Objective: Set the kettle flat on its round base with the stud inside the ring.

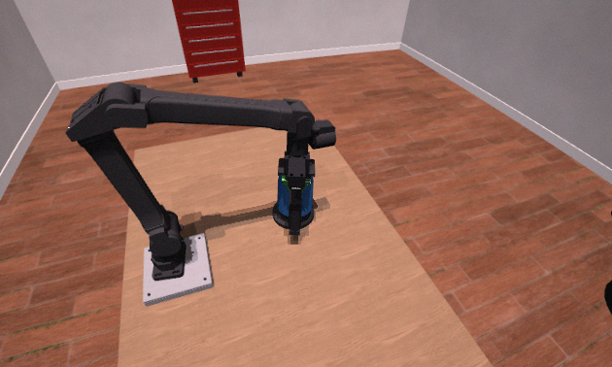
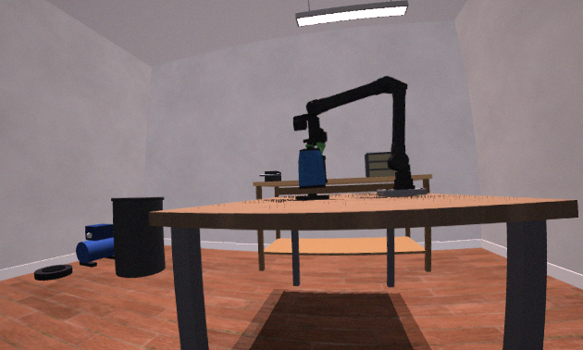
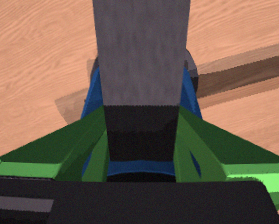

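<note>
The blue kettle (image 1: 293,196) hangs upright in the middle of the table, right over the dark round base (image 1: 287,222). In the exterior view the kettle (image 2: 312,168) sits a little above the base (image 2: 312,197), with a thin gap between them. My gripper (image 1: 296,186) comes down from above and is shut on the kettle's grey handle bar (image 3: 142,50), which fills the wrist view between my green fingers. The stud of the base is hidden under the kettle.
The arm's mount plate (image 1: 177,272) is at the table's left side. A red drawer cabinet (image 1: 209,36) stands at the far wall. A second table (image 2: 341,182), a black bin (image 2: 138,236) and a blue machine (image 2: 95,244) stand off the table.
</note>
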`<action>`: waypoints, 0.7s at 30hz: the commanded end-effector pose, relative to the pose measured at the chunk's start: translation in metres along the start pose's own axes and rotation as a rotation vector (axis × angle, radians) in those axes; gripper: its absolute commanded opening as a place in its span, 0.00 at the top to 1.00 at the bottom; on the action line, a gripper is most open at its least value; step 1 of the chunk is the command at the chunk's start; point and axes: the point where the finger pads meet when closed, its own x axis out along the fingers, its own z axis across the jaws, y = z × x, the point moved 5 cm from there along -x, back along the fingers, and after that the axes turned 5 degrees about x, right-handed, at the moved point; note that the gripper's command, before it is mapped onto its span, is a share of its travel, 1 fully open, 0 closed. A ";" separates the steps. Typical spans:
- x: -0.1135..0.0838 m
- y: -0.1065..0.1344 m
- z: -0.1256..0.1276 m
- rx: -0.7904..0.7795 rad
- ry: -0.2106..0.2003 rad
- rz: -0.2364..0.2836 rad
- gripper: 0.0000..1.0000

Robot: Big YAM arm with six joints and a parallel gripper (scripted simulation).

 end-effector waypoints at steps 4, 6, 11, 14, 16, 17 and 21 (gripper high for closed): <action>-0.028 0.009 -0.001 0.011 -0.071 0.038 1.00; -0.027 0.009 -0.001 0.015 -0.071 0.038 1.00; -0.026 0.013 -0.004 0.011 -0.068 0.038 1.00; -0.026 0.014 -0.005 0.011 -0.068 0.038 1.00; -0.028 0.013 -0.003 0.017 -0.072 0.040 1.00; -0.028 0.013 -0.003 0.017 -0.071 0.040 1.00; -0.028 0.014 -0.003 0.015 -0.071 0.039 1.00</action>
